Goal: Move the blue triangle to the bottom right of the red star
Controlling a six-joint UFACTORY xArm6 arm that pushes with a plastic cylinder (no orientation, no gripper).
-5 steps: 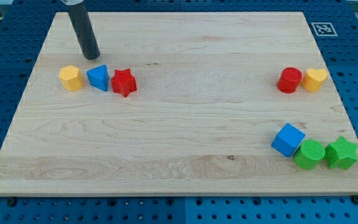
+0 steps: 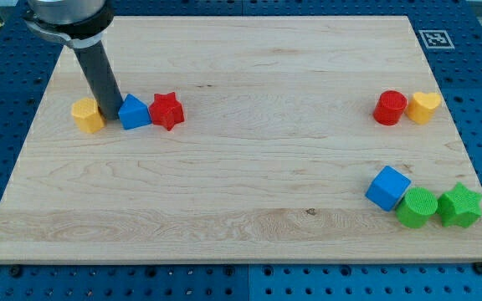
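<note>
The blue triangle (image 2: pixel 134 112) sits at the view's upper left, touching the red star (image 2: pixel 166 110) on its right. My tip (image 2: pixel 111 114) is wedged between the blue triangle and a yellow hexagonal block (image 2: pixel 88 115) on its left, touching both or nearly so. The rod (image 2: pixel 99 71) rises up and to the left out of the view's top.
A red cylinder (image 2: pixel 390 108) and a yellow heart (image 2: pixel 424 107) sit at the right. A blue cube (image 2: pixel 388 187), a green cylinder (image 2: pixel 417 207) and a green star (image 2: pixel 459 206) cluster at the bottom right. The wooden board (image 2: pixel 241 167) ends near them.
My tip has moved level from behind the blocks into the gap between the yellow block and the blue triangle. The yellow block shifted slightly left and down.
</note>
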